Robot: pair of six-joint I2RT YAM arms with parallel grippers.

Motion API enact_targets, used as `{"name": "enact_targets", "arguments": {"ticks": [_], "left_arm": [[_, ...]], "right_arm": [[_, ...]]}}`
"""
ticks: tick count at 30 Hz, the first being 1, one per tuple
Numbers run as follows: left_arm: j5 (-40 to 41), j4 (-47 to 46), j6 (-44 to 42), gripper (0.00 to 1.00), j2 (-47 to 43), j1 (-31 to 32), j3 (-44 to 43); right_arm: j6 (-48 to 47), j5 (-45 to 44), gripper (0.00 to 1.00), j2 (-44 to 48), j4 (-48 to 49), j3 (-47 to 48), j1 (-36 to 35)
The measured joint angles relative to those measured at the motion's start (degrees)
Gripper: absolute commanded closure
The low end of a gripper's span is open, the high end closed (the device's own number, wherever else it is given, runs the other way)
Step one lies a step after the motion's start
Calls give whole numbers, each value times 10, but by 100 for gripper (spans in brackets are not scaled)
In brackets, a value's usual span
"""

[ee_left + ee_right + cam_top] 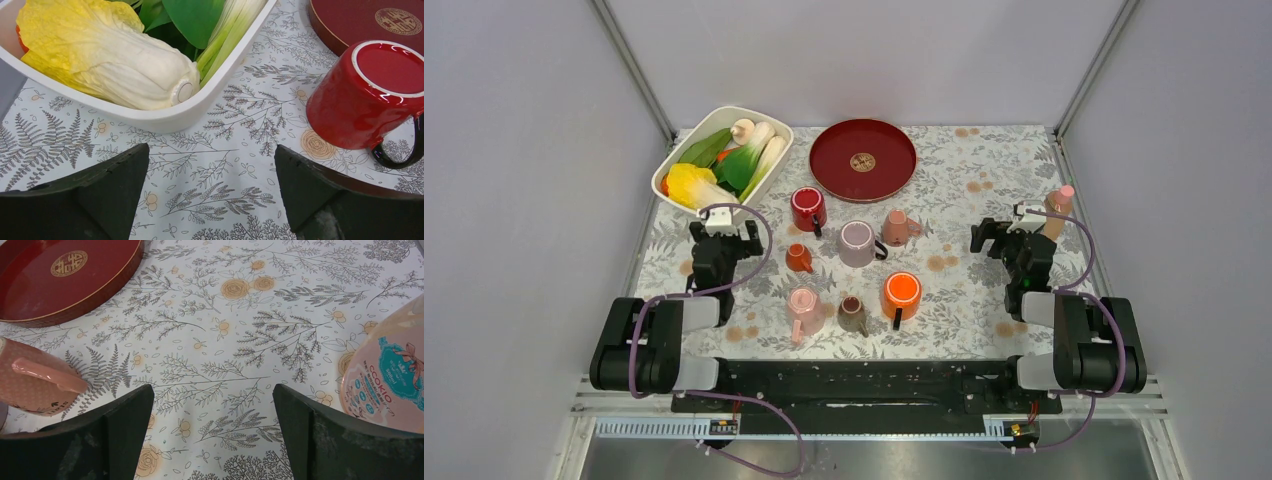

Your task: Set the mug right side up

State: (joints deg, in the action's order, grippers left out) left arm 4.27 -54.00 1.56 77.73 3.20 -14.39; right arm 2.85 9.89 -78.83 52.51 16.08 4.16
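Floral cloth (984,300) covers the table. Red mug (808,208), task item: stands upside down on the cloth with its flat base and pale foot ring uppermost, dark handle toward the near side, just in front of the near-left edge of the plate (863,160) and to the right of the tray (670,165). In the left wrist view the red mug (360,105) sits ahead and to the right of the fingers, apart from them, with the plate (360,20) behind it. The tray is white and holds a cabbage (110,65), greens (742,160) and a mushroom (743,127). Other cups, in a loose cluster at mid-table: lilac mug (857,241), dusty-pink mug (899,228), small orange cup (799,258), orange mug (902,292), pink mug (804,308) and brown cup (852,313). Bottle (1056,210): pink, at the right edge, just beside the right arm's wrist. Left gripper (724,232): near the tray's near corner, jaws spread wide, nothing between them, bare cloth below (210,165). Right gripper (1009,235): well right of the cups, jaws likewise spread wide and empty (212,405). In its wrist view the dusty-pink mug (30,385) is at the left, the bottle (390,380) at the right and the plate (50,285) at the far left.
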Motion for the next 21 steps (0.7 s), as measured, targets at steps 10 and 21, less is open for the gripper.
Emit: {"name": "enact_targets", "arguments": {"ticks": [10, 21], "left_arm": [[-143, 273, -78, 1, -223, -13, -89], [-254, 1012, -183, 1, -243, 182, -555]], "right_arm": [[4, 3, 1, 89, -108, 16, -1], [104, 58, 1, 253, -407, 160, -69]]}}
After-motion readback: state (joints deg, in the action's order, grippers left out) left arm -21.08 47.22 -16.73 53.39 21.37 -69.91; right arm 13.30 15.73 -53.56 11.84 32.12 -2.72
